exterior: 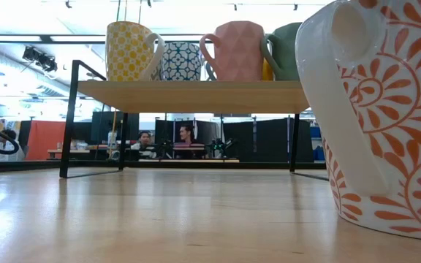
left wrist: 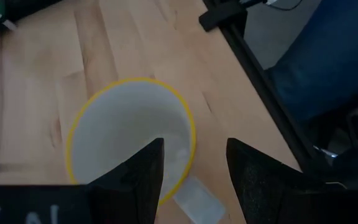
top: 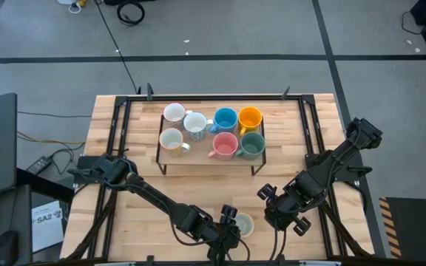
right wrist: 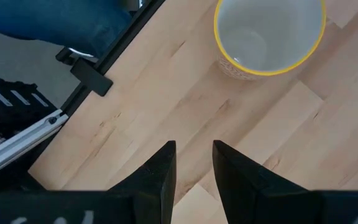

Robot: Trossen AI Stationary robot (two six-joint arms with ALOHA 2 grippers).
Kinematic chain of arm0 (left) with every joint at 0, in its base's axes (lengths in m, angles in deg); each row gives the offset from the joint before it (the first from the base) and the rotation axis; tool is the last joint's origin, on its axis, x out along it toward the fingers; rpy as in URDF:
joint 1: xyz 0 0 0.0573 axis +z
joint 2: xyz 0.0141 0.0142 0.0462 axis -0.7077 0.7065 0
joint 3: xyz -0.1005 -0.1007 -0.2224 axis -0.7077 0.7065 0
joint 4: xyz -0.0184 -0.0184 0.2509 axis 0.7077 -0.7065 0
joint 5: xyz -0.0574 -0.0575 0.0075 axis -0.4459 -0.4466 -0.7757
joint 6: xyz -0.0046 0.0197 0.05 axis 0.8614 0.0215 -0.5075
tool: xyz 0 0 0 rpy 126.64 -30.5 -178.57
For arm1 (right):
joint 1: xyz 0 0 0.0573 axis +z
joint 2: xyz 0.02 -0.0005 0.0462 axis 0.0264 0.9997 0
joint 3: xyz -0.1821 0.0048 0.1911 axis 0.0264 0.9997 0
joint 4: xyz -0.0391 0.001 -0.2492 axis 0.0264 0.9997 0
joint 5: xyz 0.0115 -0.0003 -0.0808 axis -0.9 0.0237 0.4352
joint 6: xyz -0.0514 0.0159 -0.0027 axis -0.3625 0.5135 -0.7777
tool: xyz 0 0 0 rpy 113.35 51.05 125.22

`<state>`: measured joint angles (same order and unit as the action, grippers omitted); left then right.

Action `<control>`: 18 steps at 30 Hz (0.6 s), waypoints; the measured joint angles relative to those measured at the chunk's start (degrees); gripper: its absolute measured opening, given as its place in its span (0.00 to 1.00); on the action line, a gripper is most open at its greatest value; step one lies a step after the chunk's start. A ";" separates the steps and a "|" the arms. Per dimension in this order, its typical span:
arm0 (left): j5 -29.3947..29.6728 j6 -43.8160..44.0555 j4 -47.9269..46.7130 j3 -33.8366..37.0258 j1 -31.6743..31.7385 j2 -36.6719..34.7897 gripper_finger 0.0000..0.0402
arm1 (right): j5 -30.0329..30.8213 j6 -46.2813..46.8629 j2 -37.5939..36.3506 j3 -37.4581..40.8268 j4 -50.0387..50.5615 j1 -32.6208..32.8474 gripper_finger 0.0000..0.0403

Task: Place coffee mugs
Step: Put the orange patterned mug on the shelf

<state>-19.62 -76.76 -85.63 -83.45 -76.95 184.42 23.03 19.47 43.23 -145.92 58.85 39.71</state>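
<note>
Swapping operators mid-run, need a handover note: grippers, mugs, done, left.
Left gripper: open, low at the table's front edge, fingers straddling the rim of the last mug, one inside, one outside. Not lifted.
Right gripper: open, empty, hovering just right of that mug.
Done: seven mugs upright on the shelf.
Left: probably close on the last mug and set it on the shelf; the free space looks to be in the front row, just left of the pink mug.
</note>
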 joint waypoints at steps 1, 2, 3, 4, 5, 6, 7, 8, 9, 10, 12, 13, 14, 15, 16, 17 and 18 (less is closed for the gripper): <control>-0.15 0.00 0.04 -0.04 0.15 0.00 0.45 | 0.00 -0.02 0.00 0.00 -0.02 0.00 0.27; -0.16 0.00 0.08 -0.05 0.25 0.00 0.45 | 0.00 -0.02 0.00 0.00 -0.02 0.00 0.27; -0.14 0.00 -0.01 -0.05 0.40 0.00 0.45 | 0.00 -0.02 0.00 0.00 -0.03 0.00 0.27; -0.18 -0.02 -0.07 -0.04 0.57 0.00 0.45 | 0.00 -0.01 0.00 0.00 -0.04 0.00 0.27; -0.16 -0.02 -0.03 -0.05 0.71 0.00 0.45 | 0.00 0.00 0.00 0.00 -0.12 0.00 0.27; -0.18 0.00 0.03 -0.04 0.92 0.00 0.45 | 0.00 0.02 0.00 0.00 -0.23 0.00 0.27; -0.42 0.00 0.10 -0.07 1.00 0.00 0.45 | 0.00 0.02 0.00 0.00 -0.26 0.00 0.27; -1.03 -0.02 0.11 -0.06 1.16 0.14 0.45 | 0.00 0.02 0.00 0.00 -0.22 0.00 0.27; -1.66 -0.04 0.39 -0.07 1.34 0.37 0.45 | 0.00 0.02 0.00 0.00 -0.24 0.00 0.27; -1.94 -0.02 0.34 -0.07 1.39 0.52 0.45 | 0.00 0.02 0.00 0.00 -0.26 0.00 0.27; -2.85 0.00 0.25 -0.07 1.44 0.93 0.45 | 0.00 0.02 0.00 0.00 -0.28 0.00 0.27; -3.14 -0.03 0.94 -0.09 1.60 1.19 0.45 | 0.00 0.02 0.00 0.00 -0.29 0.00 0.27; -3.21 -0.07 0.65 -0.09 1.60 1.32 0.45 | 0.01 0.02 0.00 0.00 -0.37 0.00 0.27; -3.22 -0.07 0.26 -0.07 1.60 1.41 0.45 | 0.02 0.02 0.00 0.00 -0.46 0.00 0.27; -3.37 -0.07 0.32 -0.07 1.57 1.47 0.45 | 0.02 0.01 0.00 0.00 -0.53 0.00 0.27; -3.42 -0.04 0.39 -0.07 1.60 1.65 0.45 | 0.02 0.02 0.00 0.00 -0.61 0.00 0.27; -3.58 -0.04 0.69 -0.11 1.66 1.79 0.45 | 0.02 0.02 0.00 0.00 -0.61 0.00 0.27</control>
<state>-23.20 -76.80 -84.94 -83.56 -75.29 186.21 23.05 19.49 43.23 -145.92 58.24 39.71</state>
